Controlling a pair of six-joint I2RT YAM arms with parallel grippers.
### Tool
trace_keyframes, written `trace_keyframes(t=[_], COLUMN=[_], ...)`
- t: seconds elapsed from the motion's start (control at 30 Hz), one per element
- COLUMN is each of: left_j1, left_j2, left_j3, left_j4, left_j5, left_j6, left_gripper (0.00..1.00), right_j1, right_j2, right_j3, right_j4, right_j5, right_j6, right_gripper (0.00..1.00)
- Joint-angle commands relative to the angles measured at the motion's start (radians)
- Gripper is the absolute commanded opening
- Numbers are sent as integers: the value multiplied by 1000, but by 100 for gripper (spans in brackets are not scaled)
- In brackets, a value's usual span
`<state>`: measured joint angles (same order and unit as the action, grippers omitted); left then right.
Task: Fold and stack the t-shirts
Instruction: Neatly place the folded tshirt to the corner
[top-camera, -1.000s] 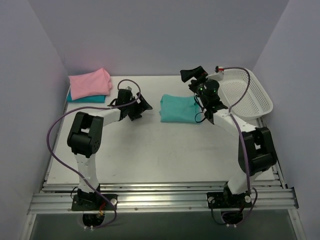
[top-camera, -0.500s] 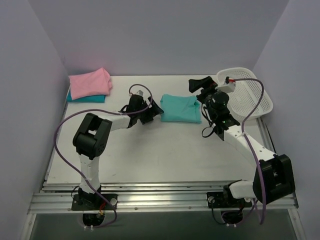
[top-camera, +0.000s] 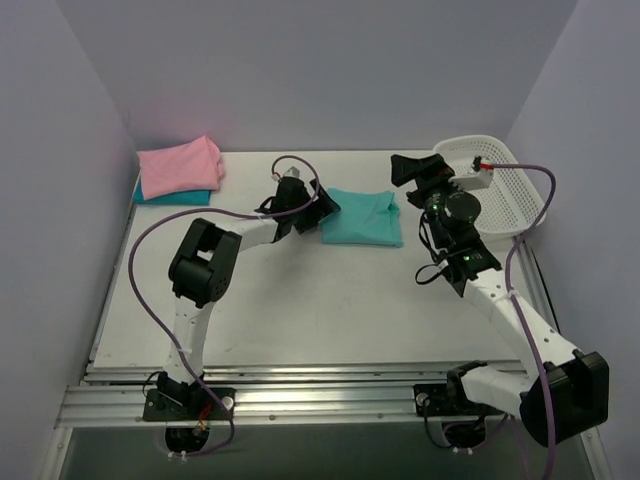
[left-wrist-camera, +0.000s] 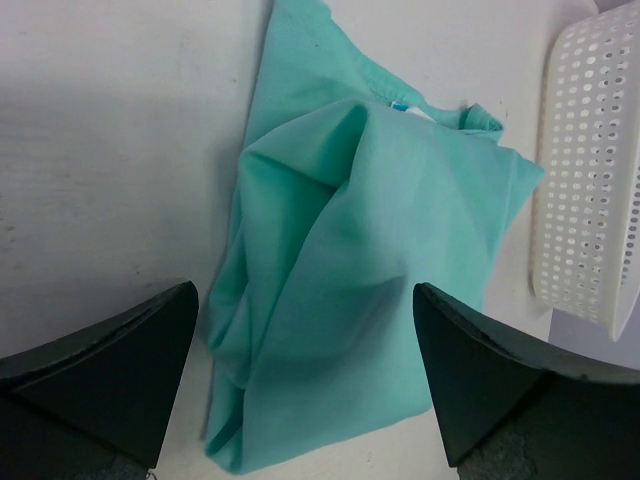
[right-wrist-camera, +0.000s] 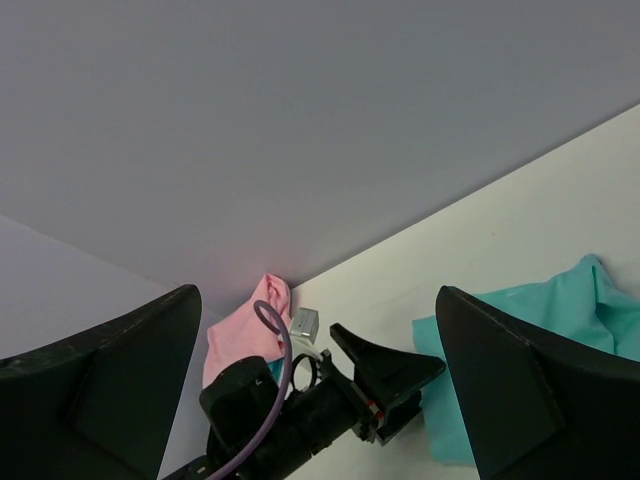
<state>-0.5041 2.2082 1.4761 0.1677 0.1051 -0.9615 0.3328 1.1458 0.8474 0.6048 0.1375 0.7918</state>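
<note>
**Both pincers wide open, three shirts on the table**

The left gripper (top-camera: 322, 203) is spread wide and holds nothing. It sits at the left edge of the folded teal-green t-shirt (top-camera: 362, 217), which lies mid-table toward the far side. The right gripper (top-camera: 412, 170), equally wide and empty, hangs raised just right of that shirt. There are three t-shirts. At the far left, the pink t-shirt (top-camera: 180, 165) rests on the darker teal-blue t-shirt (top-camera: 175, 198). One white mesh basket (top-camera: 510, 190) stands far right.

White links (top-camera: 510, 315), black joints (top-camera: 200, 262), purple cables (top-camera: 131, 262), black wedge gripper fingers (left-wrist-camera: 110, 370).
</note>
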Motion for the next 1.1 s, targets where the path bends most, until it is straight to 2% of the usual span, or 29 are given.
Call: trace_keyframes(t=[0.0, 0.07, 0.13, 0.17, 0.2, 0.23, 0.5, 0.63, 0.8, 0.9, 0.93, 1.07], left_j1=[-31, -51, -60, -66, -68, -71, -67, -24, 53, 114, 131, 243], left_j2=[76, 94, 119, 126, 146, 157, 134, 68, 94, 148, 163, 246], left_j3=[85, 107, 136, 148, 164, 199, 210, 282, 598, 722, 804, 986], left_j4=[-148, -161, -166, -198, -221, -250, -267, -361, -626, -727, -755, -910], left_j5=[-45, -53, -61, -62, -70, -82, -96, -134, -126, -151, -162, -168], left_j6=[15, 14, 15, 17, 20, 18, 64, 216, 467, 544, 576, 616], left_gripper=[99, 92, 77, 39, 15, 3, 2, 2, 2, 2, 2, 2], right_j1=[-5, -8, -11, -15, -17, -18, -31, -32, -46, -64, -69, -103], right_j2=[-84, -104, -129, -138, -142, -146, -166, -166, -147, -136, -133, -110], right_j3=[2, 2, -1, -2, -5, -7, -24, -24, -28, -39, -41, -51], right_j4=[-11, -20, -27, -28, -30, -30, -20, -11, 38, 84, 93, 157], right_j5=[40, 51, 53, 51, 51, 50, 36, 33, 4, -29, -36, -87], right_j6=[-28, -32, -34, -34, -32, -31, -14, -8, 29, 61, 70, 119], right_gripper=[100, 100, 100, 100, 100, 100, 100, 100, 100, 100, 100, 100])
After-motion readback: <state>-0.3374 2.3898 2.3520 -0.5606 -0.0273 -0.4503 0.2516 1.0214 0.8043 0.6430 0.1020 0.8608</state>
